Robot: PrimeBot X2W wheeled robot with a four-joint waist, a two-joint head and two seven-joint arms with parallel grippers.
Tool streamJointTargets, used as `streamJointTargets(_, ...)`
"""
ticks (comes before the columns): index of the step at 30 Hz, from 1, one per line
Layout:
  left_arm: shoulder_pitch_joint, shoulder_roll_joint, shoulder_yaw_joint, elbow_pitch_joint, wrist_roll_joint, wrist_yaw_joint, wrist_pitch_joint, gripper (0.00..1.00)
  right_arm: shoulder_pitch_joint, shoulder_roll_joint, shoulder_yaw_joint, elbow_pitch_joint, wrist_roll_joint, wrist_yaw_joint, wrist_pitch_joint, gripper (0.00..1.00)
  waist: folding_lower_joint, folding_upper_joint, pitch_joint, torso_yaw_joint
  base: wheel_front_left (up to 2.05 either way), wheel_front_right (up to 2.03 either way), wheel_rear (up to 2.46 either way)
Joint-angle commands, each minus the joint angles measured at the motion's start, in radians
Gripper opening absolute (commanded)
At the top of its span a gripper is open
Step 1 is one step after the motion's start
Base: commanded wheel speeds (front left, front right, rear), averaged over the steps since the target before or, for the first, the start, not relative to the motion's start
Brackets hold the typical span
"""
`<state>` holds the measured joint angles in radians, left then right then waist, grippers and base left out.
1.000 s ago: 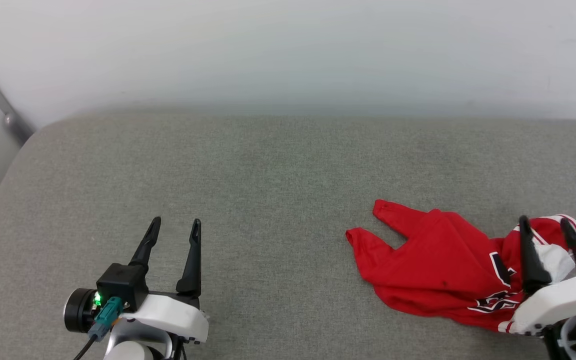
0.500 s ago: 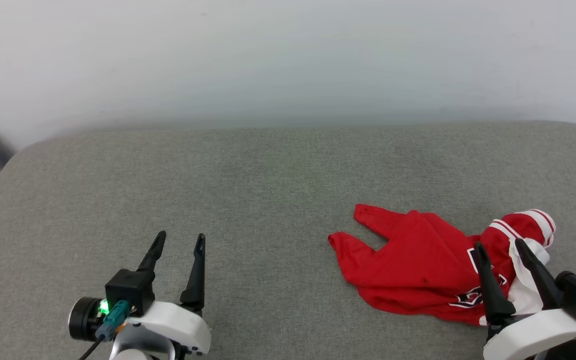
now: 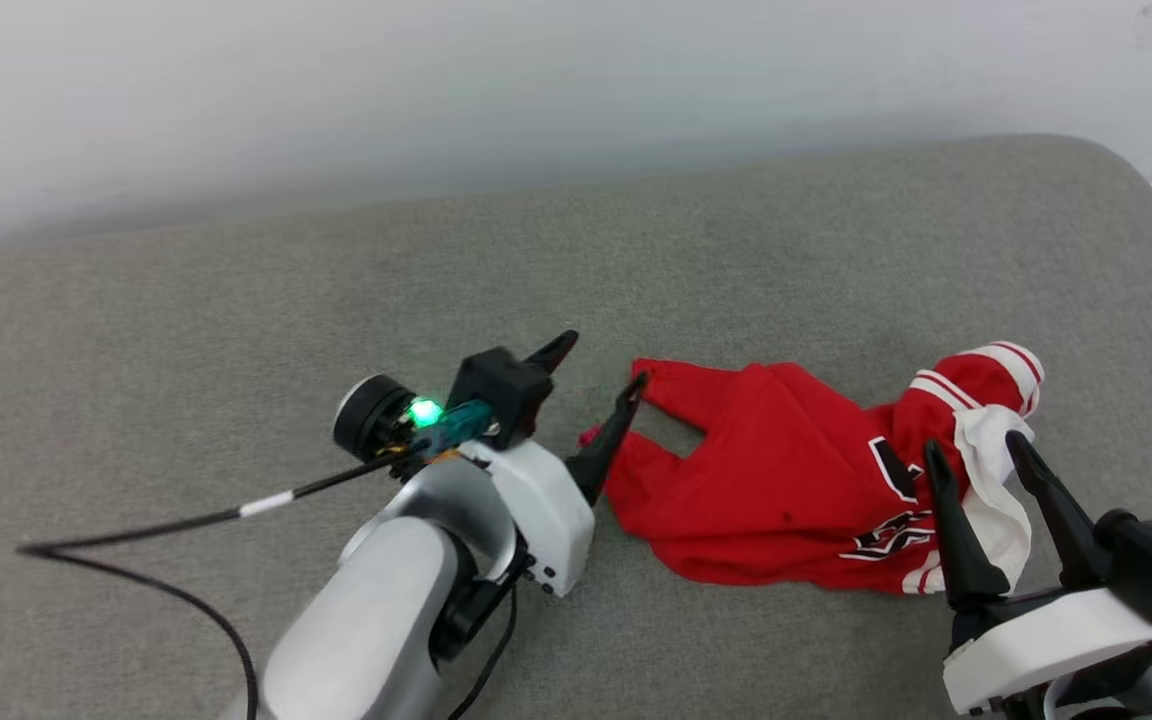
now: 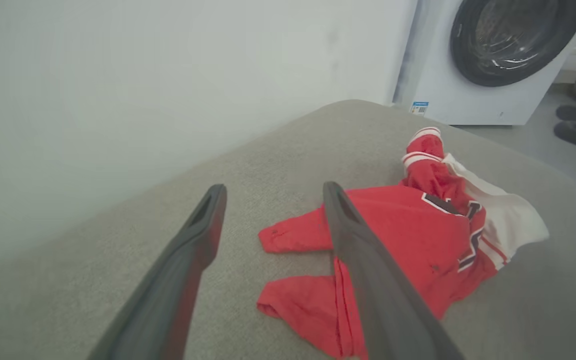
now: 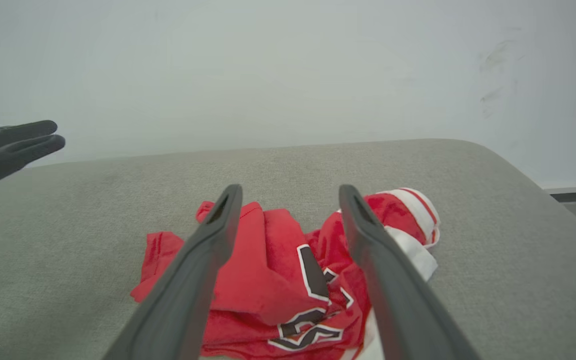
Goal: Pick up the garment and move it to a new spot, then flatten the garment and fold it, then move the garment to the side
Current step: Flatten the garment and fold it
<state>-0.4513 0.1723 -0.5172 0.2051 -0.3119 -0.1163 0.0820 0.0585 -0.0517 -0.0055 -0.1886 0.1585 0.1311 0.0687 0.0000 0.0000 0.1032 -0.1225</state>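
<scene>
The garment [image 3: 786,480] is a red jersey with white trim and black lettering, lying crumpled on the grey padded surface [image 3: 236,300]. My left gripper [image 3: 604,362] is open, angled to the right, one fingertip right at the garment's left end. It holds nothing. In the left wrist view the left gripper [image 4: 274,187] points at the garment [image 4: 418,225]. My right gripper [image 3: 974,447] stands open over the garment's white-striped right end. In the right wrist view the right gripper [image 5: 290,189] frames the garment [image 5: 278,260] and grips nothing.
The padded surface ends in a rounded corner [image 3: 1136,180] at the right, against a pale wall [image 3: 536,80]. A white washing machine [image 4: 493,60] stands beyond that corner. A black cable [image 3: 136,540] trails from my left wrist. The left gripper's fingers [image 5: 8,145] show at the left edge.
The head camera has swung right and tilted. My left arm has reached right, from well apart to the garment's left end. The right gripper stays open at its right end.
</scene>
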Motion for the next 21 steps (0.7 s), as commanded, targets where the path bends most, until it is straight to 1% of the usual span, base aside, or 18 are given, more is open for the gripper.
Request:
streamJointTargets(1, -0.037, 0.005, -0.027, 0.013, -0.014, -0.007, 0.042, 1.0, -0.019, 0.003, 0.008, 0.004, 0.011, -0.001, -0.005, 1.0, 0.0, 0.0, 0.047, -0.043, 0.0, 0.0, 0.0)
streamJointTargets(6, -0.138, 0.037, -0.144, 0.073, -0.083, -0.014, 0.222, 1.0, -0.044, 0.003, 0.017, 0.019, 0.024, -0.001, -0.033, 1.0, 0.0, 0.0, 0.109, -0.084, 0.0, 0.0, 0.0)
streamJointTargets(8, -0.174, 0.06, -0.176, 0.101, -0.115, -0.014, 0.29, 1.0, -0.053, 0.003, 0.02, 0.025, 0.033, -0.001, -0.045, 1.0, 0.0, 0.0, 0.137, -0.099, 0.0, 0.0, 0.0)
streamJointTargets(12, -0.229, 0.1, -0.223, 0.162, -0.173, -0.014, 0.415, 1.0, -0.068, 0.002, 0.028, 0.042, 0.054, -0.001, -0.062, 1.0, 0.0, 0.0, 0.185, -0.12, 0.0, 0.0, 0.0)
streamJointTargets(15, -0.262, 0.127, -0.249, 0.201, -0.208, -0.014, 0.487, 1.0, -0.084, 0.002, 0.034, 0.055, 0.065, -0.001, -0.078, 1.0, 0.0, 0.0, 0.213, -0.132, 0.0, 0.0, 0.0)
streamJointTargets(18, -0.269, 0.157, -0.285, 0.238, -0.24, -0.014, 0.575, 1.0, -0.089, 0.002, 0.037, 0.068, 0.071, -0.001, -0.092, 1.0, 0.0, 0.0, 0.231, -0.138, 0.0, 0.0, 0.0)
streamJointTargets(19, -0.269, 0.157, -0.285, 0.238, -0.24, -0.014, 0.575, 1.0, -0.089, 0.002, 0.037, 0.068, 0.071, -0.001, -0.092, 1.0, 0.0, 0.0, 0.231, -0.138, 0.0, 0.0, 0.0)
streamJointTargets(20, -0.271, 0.165, -0.315, 0.249, -0.264, -0.013, 0.63, 1.0, -0.096, 0.002, 0.037, 0.078, 0.076, -0.001, -0.101, 1.0, 0.0, 0.0, 0.238, -0.138, 0.0, 0.0, 0.0)
streamJointTargets(21, -0.267, 0.167, -0.332, 0.25, -0.277, -0.013, 0.652, 0.84, -0.099, 0.002, 0.039, 0.082, 0.077, -0.001, -0.105, 1.0, 0.0, 0.0, 0.242, -0.138, 0.0, 0.0, 0.0)
